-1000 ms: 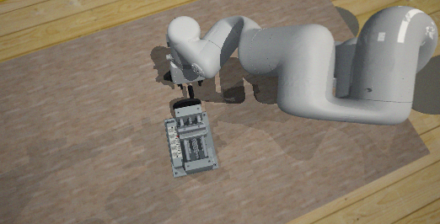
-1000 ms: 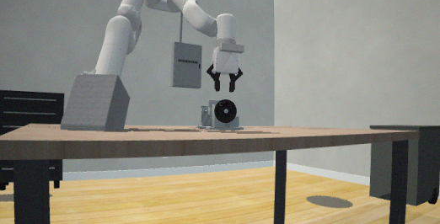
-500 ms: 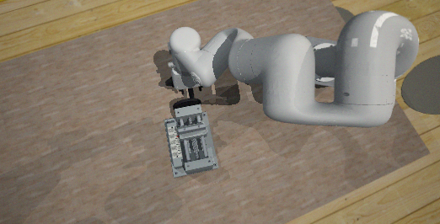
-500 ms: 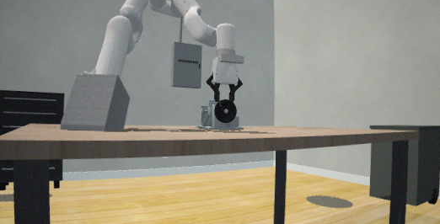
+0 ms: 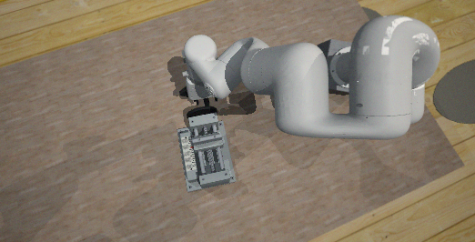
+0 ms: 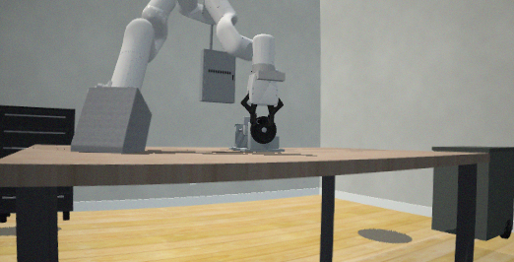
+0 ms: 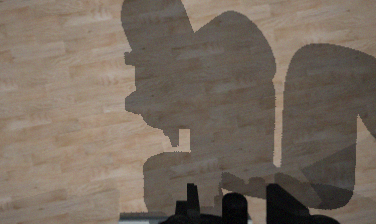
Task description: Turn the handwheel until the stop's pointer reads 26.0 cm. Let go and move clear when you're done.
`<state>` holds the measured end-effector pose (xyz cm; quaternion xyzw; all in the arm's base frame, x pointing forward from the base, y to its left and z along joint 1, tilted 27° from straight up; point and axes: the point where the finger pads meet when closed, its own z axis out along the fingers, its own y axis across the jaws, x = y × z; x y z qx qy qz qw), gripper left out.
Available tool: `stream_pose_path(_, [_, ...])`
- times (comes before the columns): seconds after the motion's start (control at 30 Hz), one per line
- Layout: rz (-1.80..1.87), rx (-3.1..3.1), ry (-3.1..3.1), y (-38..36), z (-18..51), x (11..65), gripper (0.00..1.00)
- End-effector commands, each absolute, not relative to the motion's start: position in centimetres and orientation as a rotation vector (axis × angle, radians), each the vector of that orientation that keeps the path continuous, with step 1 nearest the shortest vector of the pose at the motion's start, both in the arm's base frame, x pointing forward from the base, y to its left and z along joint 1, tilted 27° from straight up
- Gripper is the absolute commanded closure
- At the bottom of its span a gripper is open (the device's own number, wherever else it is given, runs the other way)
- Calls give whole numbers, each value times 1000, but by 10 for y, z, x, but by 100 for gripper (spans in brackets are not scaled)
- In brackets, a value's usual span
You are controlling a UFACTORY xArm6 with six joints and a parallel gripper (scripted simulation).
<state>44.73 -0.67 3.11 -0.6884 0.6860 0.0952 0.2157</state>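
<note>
The lead-screw fixture (image 5: pixel 226 166) (image 6: pixel 241 140) is a grey base with a screw, a sliding stop and a scale strip (image 5: pixel 186 151) along its left side. Its black handwheel (image 5: pixel 200 111) (image 6: pixel 263 131) (image 7: pixel 235 206) sits at the end nearest the arm. My gripper (image 6: pixel 263 118) (image 7: pixel 230 203) hangs straight down over the wheel. It is open, with one black finger on each side of the wheel's upper rim. I cannot tell whether the fingers touch the rim. The pointer's reading is too small to read.
The arm's grey pedestal (image 6: pixel 112 120) stands on the wooden table (image 6: pixel 345 162) at the left. A grey wall box (image 6: pixel 218 76) hangs behind the arm. A dark cabinet (image 6: pixel 484 194) stands on the floor at the right.
</note>
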Motion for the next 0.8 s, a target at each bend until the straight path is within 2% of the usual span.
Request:
stream_pose_path(0.0, [260, -1907, 1901, -7, 32, 449, 43])
stream_pose_path(0.2, [260, -1907, 1901, -7, 32, 449, 43])
stream_pose_path(0.23, [260, -1907, 1901, -7, 32, 449, 94])
stream_pose_path(0.77, [260, -1907, 1901, -7, 32, 449, 94])
